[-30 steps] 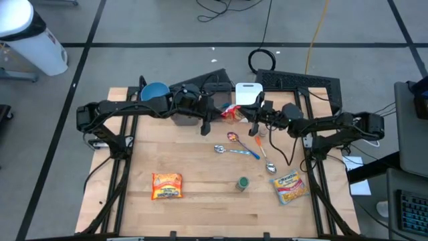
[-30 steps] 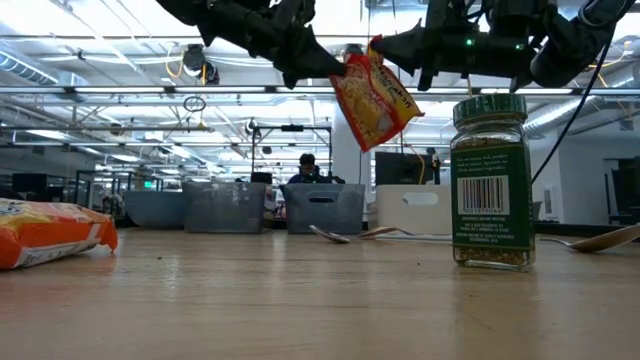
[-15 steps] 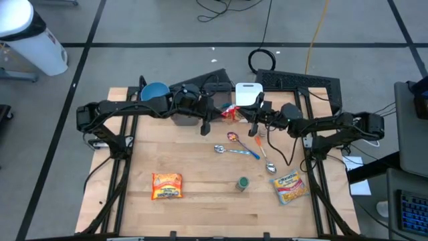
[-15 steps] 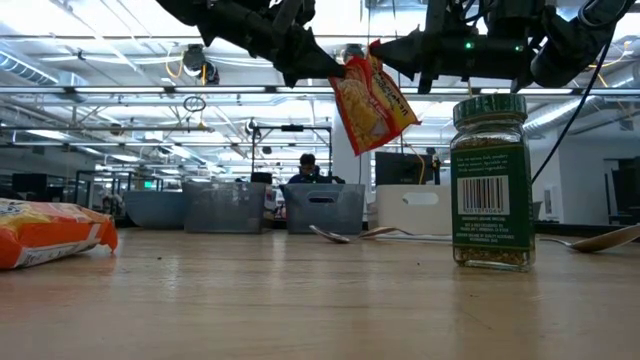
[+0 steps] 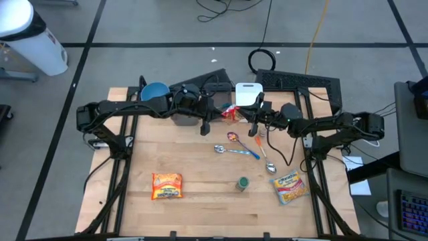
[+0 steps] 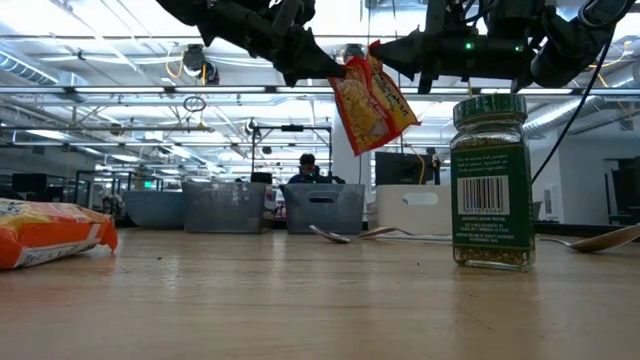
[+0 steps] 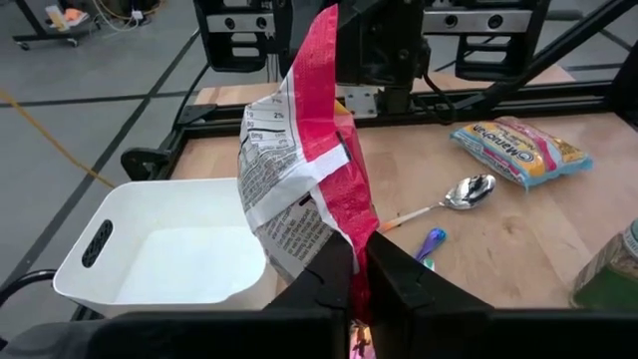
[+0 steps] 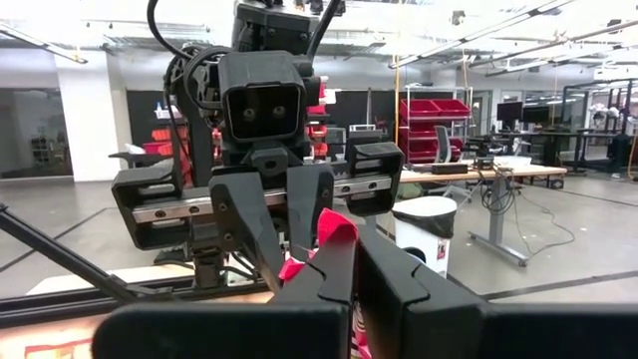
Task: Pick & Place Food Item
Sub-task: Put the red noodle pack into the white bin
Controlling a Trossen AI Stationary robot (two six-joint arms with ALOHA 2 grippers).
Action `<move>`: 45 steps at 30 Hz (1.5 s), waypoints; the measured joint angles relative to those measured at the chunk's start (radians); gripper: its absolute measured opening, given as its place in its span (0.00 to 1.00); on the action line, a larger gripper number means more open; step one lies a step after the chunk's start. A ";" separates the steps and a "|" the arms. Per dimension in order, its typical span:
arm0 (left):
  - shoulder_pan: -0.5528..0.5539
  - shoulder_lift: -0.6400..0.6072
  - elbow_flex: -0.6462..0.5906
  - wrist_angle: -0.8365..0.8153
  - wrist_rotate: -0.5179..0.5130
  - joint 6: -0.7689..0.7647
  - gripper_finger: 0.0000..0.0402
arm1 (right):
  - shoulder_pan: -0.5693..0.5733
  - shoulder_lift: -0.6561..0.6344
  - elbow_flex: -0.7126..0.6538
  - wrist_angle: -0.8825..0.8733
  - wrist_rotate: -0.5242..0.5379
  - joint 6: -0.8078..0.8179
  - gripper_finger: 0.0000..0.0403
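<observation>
The wooden table [image 5: 200,167] takes up the lower middle of the high view, set on a grey floor with dark cables running behind it. In the low view the room beyond is a wide hall of ceiling beams and lamps, with grey bins and a seated person [image 6: 306,168] far back, too small to make out further.

Both arms meet over the table's far middle, above the white bin [image 5: 246,93], which they partly hide. Between them hangs the red-and-yellow food packet [image 6: 372,98], well clear of the table. Its long axis runs roughly up and down, tilted, top edge toward the grippers and lower end free. The left gripper [image 7: 359,261] has its jaws closed on one edge of the packet; the right gripper [image 8: 356,261] has its jaws pinched on the opposite edge.

A green-lidded spice jar [image 6: 489,182] stands upright near the front. Two more packets [image 5: 167,185] [image 5: 290,187] lie flat, and several spoons [image 5: 235,148] are scattered mid-table.
</observation>
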State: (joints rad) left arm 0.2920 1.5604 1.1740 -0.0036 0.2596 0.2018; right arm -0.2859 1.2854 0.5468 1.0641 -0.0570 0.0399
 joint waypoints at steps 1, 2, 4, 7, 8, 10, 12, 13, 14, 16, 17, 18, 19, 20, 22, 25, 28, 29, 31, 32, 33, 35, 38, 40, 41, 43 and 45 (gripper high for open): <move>0.000 0.000 0.000 0.000 0.001 0.003 0.02 | 0.000 0.000 0.000 0.000 0.000 0.000 0.00; 0.000 0.000 0.000 0.000 0.001 0.004 0.02 | 0.000 0.000 0.000 0.000 0.000 0.000 0.00; 0.000 0.000 0.000 -0.002 0.001 0.006 0.02 | 0.000 0.000 0.000 0.000 0.000 -0.001 0.00; 0.000 -0.002 0.000 -0.022 0.002 0.011 0.03 | 0.000 0.000 0.000 0.000 -0.001 0.000 0.02; 0.001 -0.002 0.000 -0.031 0.002 0.013 0.02 | 0.000 0.000 0.000 -0.002 -0.001 0.000 0.04; 0.005 -0.002 0.000 -0.053 0.013 0.014 0.02 | -0.001 0.000 0.000 -0.003 -0.024 0.000 0.07; 0.012 -0.002 0.000 -0.077 0.037 0.010 0.02 | -0.002 0.000 0.000 -0.002 -0.063 0.003 0.13; 0.017 -0.002 0.000 -0.087 0.050 0.006 0.03 | -0.004 0.000 0.000 -0.003 -0.080 0.010 0.16; 0.021 -0.002 0.000 -0.095 0.060 0.001 0.03 | -0.005 0.000 0.000 -0.002 -0.085 0.021 0.19; 0.027 -0.002 0.000 -0.110 0.074 -0.001 0.02 | -0.014 0.000 0.000 -0.006 -0.104 0.042 0.26; 0.030 -0.002 0.000 -0.116 0.082 -0.001 0.02 | -0.019 0.000 0.000 -0.010 -0.107 0.056 0.30; 0.032 -0.002 0.000 -0.121 0.088 -0.002 0.02 | -0.025 0.000 0.000 -0.019 -0.114 0.070 0.33; 0.034 -0.002 0.000 -0.128 0.095 -0.003 0.02 | -0.034 0.000 0.000 -0.027 -0.130 0.084 0.37; 0.035 -0.002 0.000 -0.133 0.100 -0.004 0.02 | -0.041 0.000 0.000 -0.035 -0.137 0.098 0.40; 0.035 -0.002 0.000 -0.140 0.105 -0.005 0.03 | -0.058 0.000 0.002 -0.063 -0.166 0.126 0.47; 0.035 -0.002 0.014 -0.179 0.105 0.000 0.02 | -0.082 -0.003 0.046 -0.178 -0.237 0.156 0.54; 0.035 -0.002 0.052 -0.235 0.106 0.008 0.02 | -0.089 -0.013 0.140 -0.400 -0.315 0.106 0.58; 0.035 -0.002 0.064 -0.254 0.106 0.015 0.02 | -0.088 -0.018 0.175 -0.494 -0.319 0.066 0.59; 0.034 -0.002 0.089 -0.301 0.106 0.026 0.02 | -0.081 -0.021 0.256 -0.688 -0.325 -0.029 0.60; 0.034 -0.002 0.102 -0.330 0.106 0.028 0.02 | -0.076 -0.021 0.299 -0.779 -0.316 -0.079 0.60; 0.034 -0.002 0.118 -0.360 0.106 0.030 0.02 | -0.071 -0.022 0.339 -0.860 -0.310 -0.130 0.60; 0.034 -0.002 0.136 -0.392 0.106 0.031 0.02 | -0.065 -0.023 0.416 -0.989 -0.309 -0.213 0.59; 0.028 -0.002 0.141 -0.428 0.106 0.032 0.02 | -0.057 -0.023 0.513 -1.118 -0.311 -0.290 0.58; 0.022 -0.001 0.141 -0.434 0.106 0.032 0.02 | -0.056 -0.023 0.580 -1.208 -0.312 -0.315 0.57; 0.019 -0.001 0.141 -0.433 0.106 0.032 0.02 | -0.056 -0.020 0.612 -1.258 -0.312 -0.320 0.56; 0.012 -0.001 0.141 -0.433 0.106 0.032 0.02 | -0.057 0.003 0.671 -1.330 -0.313 -0.328 0.55; 0.002 -0.001 0.141 -0.427 0.106 0.028 0.02 | -0.056 0.028 0.705 -1.406 -0.312 -0.339 0.54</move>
State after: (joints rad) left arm 0.2941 1.5593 1.3151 -0.4310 0.3656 0.2299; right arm -0.3424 1.3135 1.2522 -0.3418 -0.3687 -0.2991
